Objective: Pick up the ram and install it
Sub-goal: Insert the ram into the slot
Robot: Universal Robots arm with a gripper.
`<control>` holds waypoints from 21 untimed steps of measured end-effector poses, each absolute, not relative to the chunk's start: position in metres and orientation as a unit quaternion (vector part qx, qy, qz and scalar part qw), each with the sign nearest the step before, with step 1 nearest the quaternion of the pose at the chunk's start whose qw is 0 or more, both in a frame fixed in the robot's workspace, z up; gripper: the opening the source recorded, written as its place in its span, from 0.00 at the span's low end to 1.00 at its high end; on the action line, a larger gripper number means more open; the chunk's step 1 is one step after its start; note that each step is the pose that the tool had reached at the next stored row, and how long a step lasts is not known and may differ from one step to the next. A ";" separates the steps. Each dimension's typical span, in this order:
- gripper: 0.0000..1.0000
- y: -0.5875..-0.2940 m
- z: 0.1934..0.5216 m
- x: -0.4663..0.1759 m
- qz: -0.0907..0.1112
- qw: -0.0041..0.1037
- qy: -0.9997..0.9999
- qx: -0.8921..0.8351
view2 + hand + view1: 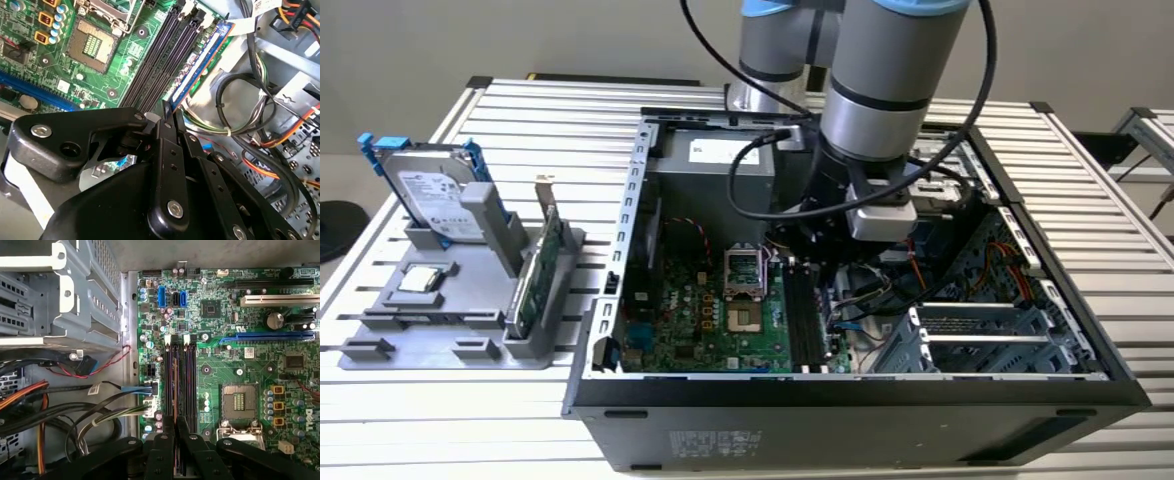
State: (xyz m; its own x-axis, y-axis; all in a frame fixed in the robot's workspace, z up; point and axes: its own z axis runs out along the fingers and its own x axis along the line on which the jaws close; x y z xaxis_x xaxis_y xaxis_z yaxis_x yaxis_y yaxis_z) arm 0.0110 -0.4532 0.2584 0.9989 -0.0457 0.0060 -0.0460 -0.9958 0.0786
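Your counter carries one open computer case and, well to the exterior view's left, one grey holder with one hard drive and one green card upright in it. One arm reaches down into the case over the motherboard. Your claw is pinched on the ram, which is held on edge above the board, by the memory slots.
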 end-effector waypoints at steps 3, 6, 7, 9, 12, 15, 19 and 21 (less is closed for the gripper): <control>0.00 -0.453 0.253 0.011 0.002 0.039 -0.023 0.999; 0.00 -0.453 0.248 0.011 0.002 0.039 -0.023 0.999; 0.00 -0.453 0.247 0.011 0.002 0.039 -0.023 0.999; 0.00 -0.453 0.246 0.011 0.002 0.039 -0.023 0.999; 0.00 -0.453 0.245 0.011 0.002 0.040 -0.023 0.999; 0.00 -0.454 0.243 0.012 0.002 0.039 -0.023 0.999; 0.00 -0.454 0.240 0.013 0.002 0.039 -0.023 0.999; 0.00 -0.455 0.238 0.013 0.002 0.039 -0.023 0.999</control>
State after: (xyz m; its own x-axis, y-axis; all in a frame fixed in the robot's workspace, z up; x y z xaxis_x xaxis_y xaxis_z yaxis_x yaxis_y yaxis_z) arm 0.0133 -0.4545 0.2375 0.9989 -0.0457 0.0060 -0.0460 -0.9958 0.0786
